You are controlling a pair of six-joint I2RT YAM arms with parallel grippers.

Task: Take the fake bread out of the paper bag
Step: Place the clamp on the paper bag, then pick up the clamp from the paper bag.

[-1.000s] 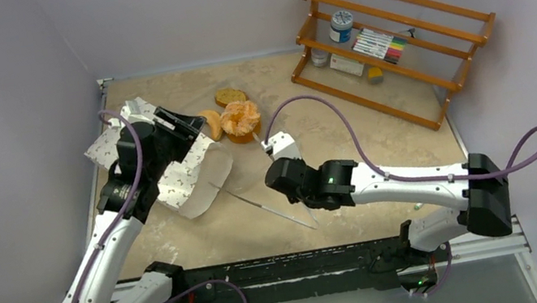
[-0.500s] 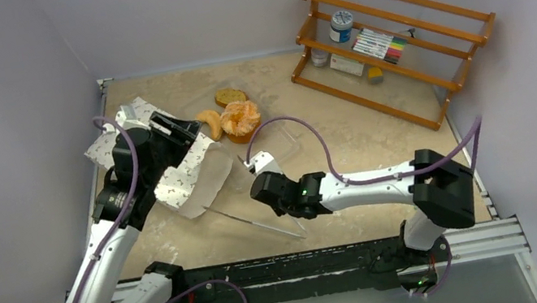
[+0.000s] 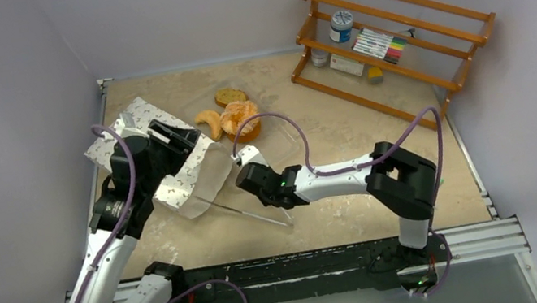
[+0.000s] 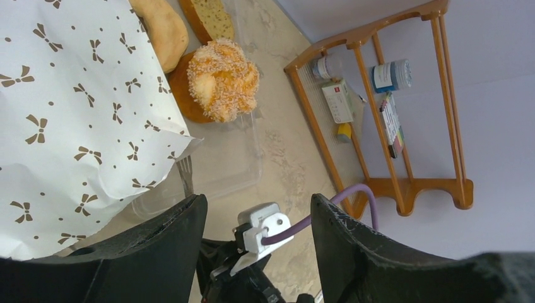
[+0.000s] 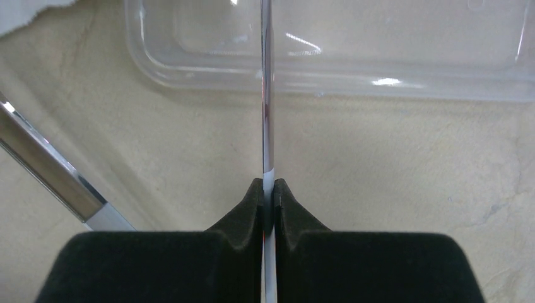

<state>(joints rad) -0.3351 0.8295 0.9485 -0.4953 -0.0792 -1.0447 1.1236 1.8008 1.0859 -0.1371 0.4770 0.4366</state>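
1. Beige stone-look bench in a grey-walled booth, with a wooden rack at the back right.
2. Change: over the last second the right arm swings in from the right, and its elbow folds toward the centre. The right hand now sits just beside the mouth of the paper bag.
3. The right hand is clamped tight on one blade of the tongs, seen edge-on between the pads. The second blade runs off to the lower left in the wrist view. The tongs travel left with the hand.
4. The left hand barely shifts. Its fingers stand apart with nothing between them, and bag paper lies below and beyond them. It hovers above the bag.
5. Bread: the bun, croissant and slice lie out in the clear tray just past the bag mouth, in the same spots as a second ago. The bun is around the middle of the clear tray.
6. The inside of the bag is hidden, so I can't tell if more bread is left in it.
7. Meaning: some pieces are already out, and the tongs closing on the bag mouth suggests a reach inside for another. Risk: only one blade is gripped, so the tongs may not squeeze shut on a piece.
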